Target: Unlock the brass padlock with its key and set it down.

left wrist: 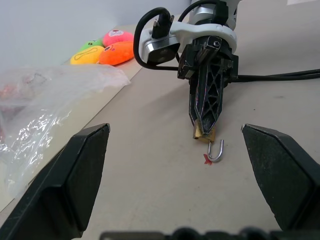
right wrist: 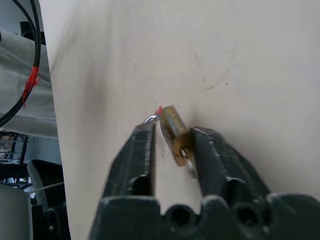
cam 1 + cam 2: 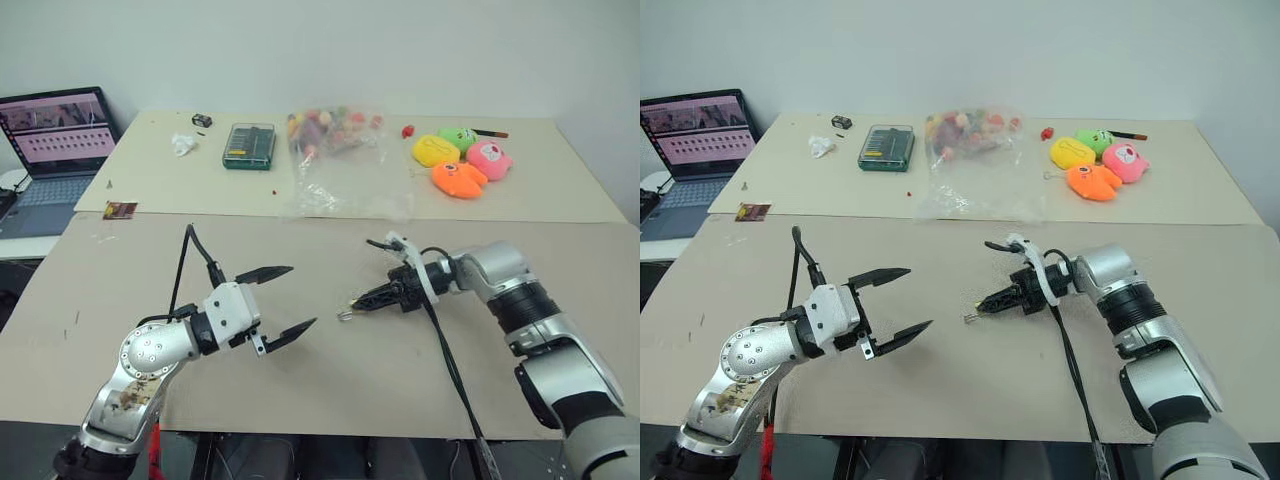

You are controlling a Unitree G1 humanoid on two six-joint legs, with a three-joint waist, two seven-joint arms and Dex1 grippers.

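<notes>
The brass padlock (image 1: pixel 204 135) sits at the tips of my right gripper (image 3: pixel 353 308), low over the beige table (image 3: pixel 350 380). Its silvery shackle (image 1: pixel 217 151) hangs swung open, touching the table beside a red speck (image 1: pixel 206 159). In the right wrist view the padlock (image 2: pixel 175 134) lies tilted between the parted fingers (image 2: pixel 145 150), leaning on one, with a thin gap to the other. A small silvery bit (image 2: pixel 188 156) at its near end may be the key. My left gripper (image 3: pixel 303 295) stands wide open and empty, to the left of the padlock and pointing at it.
A clear plastic bag (image 3: pixel 335 150) of small items, a green bit box (image 3: pixel 249 145) and plush toys (image 3: pixel 460 160) lie on the far table. A laptop (image 3: pixel 60 130) stands at far left. A black cable (image 3: pixel 445 350) trails from the right wrist toward the front edge.
</notes>
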